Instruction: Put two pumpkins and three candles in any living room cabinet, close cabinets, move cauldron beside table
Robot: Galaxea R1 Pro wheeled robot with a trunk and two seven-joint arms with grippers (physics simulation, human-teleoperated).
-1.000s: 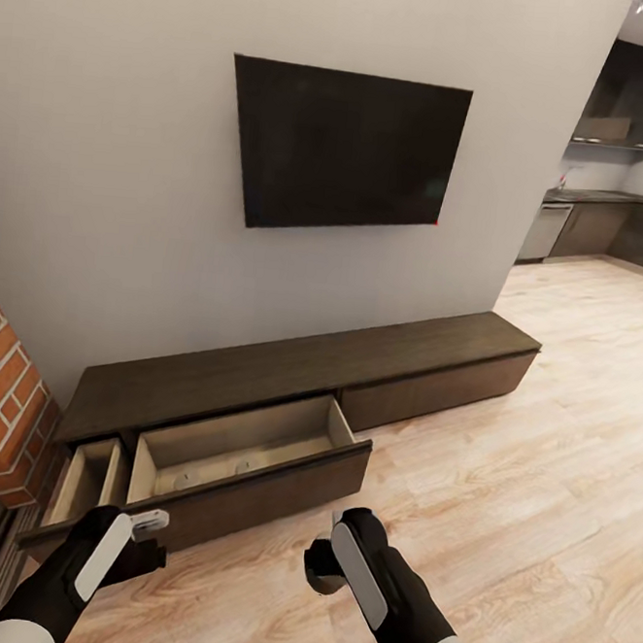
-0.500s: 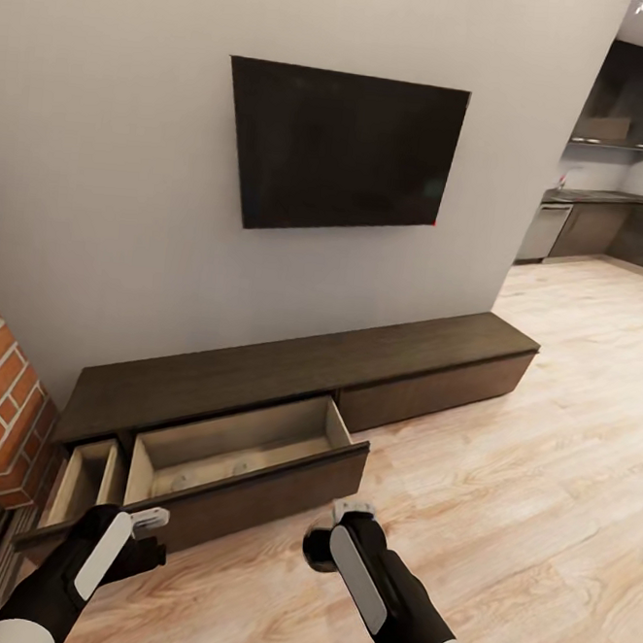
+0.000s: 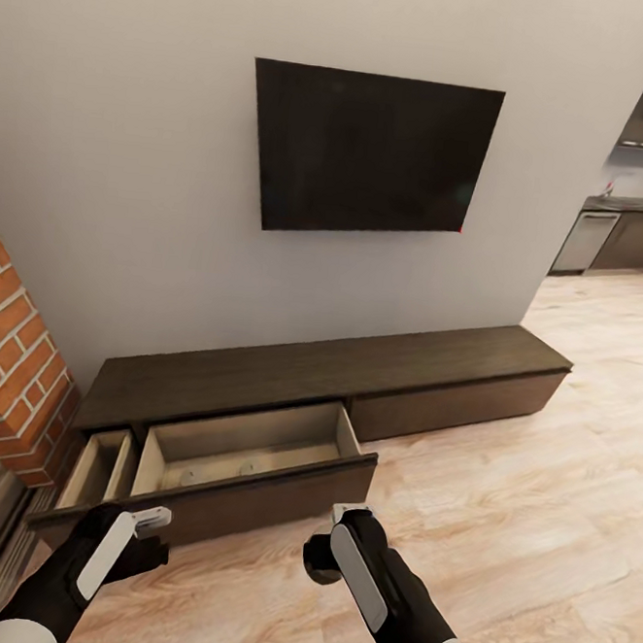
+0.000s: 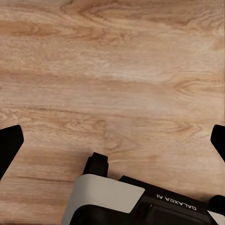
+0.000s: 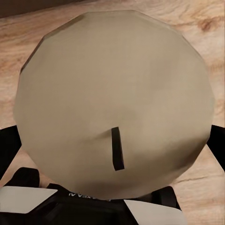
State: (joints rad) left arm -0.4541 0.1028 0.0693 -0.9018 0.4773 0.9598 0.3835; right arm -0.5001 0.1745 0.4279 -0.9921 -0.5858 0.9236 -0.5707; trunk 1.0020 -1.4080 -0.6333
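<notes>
The long dark cabinet (image 3: pixel 307 374) runs along the wall, with its wide middle drawer (image 3: pixel 252 442) and a narrow left drawer (image 3: pixel 99 468) pulled open. Two small pale round stubs, which look like candles (image 3: pixel 188 477), lie on the wide drawer's floor. A beige candle (image 5: pixel 112 93) with a short dark wick sits between the fingers of my right gripper (image 5: pixel 112 140), which is shut on it. In the head view, that right gripper (image 3: pixel 325 554) hovers over the floor in front of the wide drawer. My left gripper (image 3: pixel 152 533) is open and empty above bare floorboards (image 4: pixel 112 93).
A black TV (image 3: pixel 375 151) hangs on the wall above the cabinet. A brick fireplace (image 3: pixel 11 363) stands at the left, close to the narrow drawer. Wooden floor stretches to the right towards grey kitchen units (image 3: pixel 626 236).
The whole view has shifted, so the camera has turned left and more of the brick fireplace shows. Both grippers hold about the same place in the picture.
</notes>
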